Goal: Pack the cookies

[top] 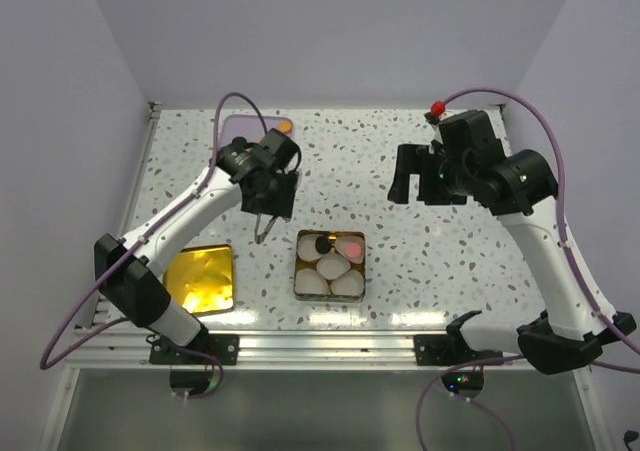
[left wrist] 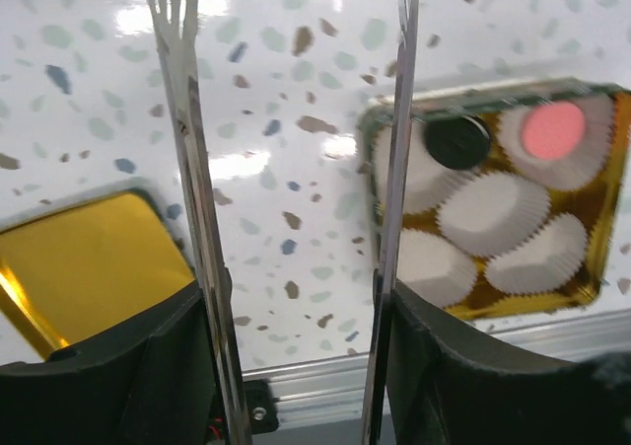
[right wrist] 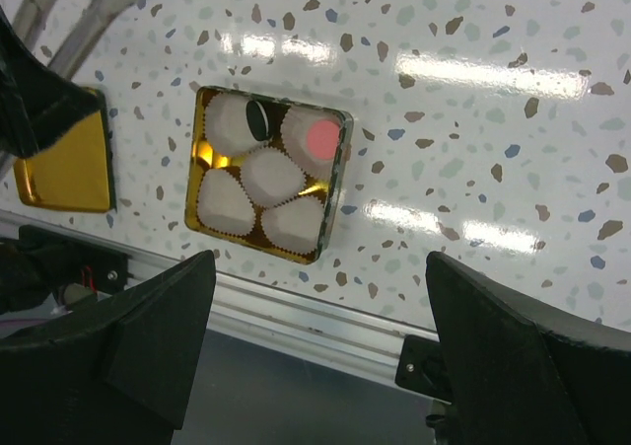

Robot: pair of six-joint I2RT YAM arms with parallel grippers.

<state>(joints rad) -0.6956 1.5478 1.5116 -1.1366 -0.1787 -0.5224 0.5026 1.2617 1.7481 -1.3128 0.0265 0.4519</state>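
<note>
Two cookies are packed: a black one (top: 322, 243) tipped up on its edge and a pink one (top: 352, 248) lying flat, each in a cup in the far row of the tin (top: 299, 267). One orange cookie (top: 285, 127) shows on the plate (top: 240, 128) at the table's far left; the left arm hides the rest of the plate.

The cookies are small, matt, flat discs. Being round, they have no long axis to line up with. Five white cups (top: 313, 282) of pleated paper fill the tin, and three are empty: the middle one and the two near ones. The tin is square, with gold showing between the cups. Its glossy gold lid (top: 200, 279) lies at the tin's 9 o'clock, well apart. The plate is pale purple and smooth. The table (top: 420, 261) is glossy white speckled with grey and brown.

The left gripper (top: 264, 233) has long, thin metal blades like tweezers. They stand apart with nothing between them, above bare table just off the tin's far-left corner. From it the orange cookie lies at about 12 o'clock and the tin at 4 o'clock.

The right gripper (top: 415, 179) has broad black fingers spread wide and empty. It hangs at the tin's 1 o'clock, well apart from the plate.

The left arm is clearly nearer, so fetching the orange cookie probably falls to it.
</note>
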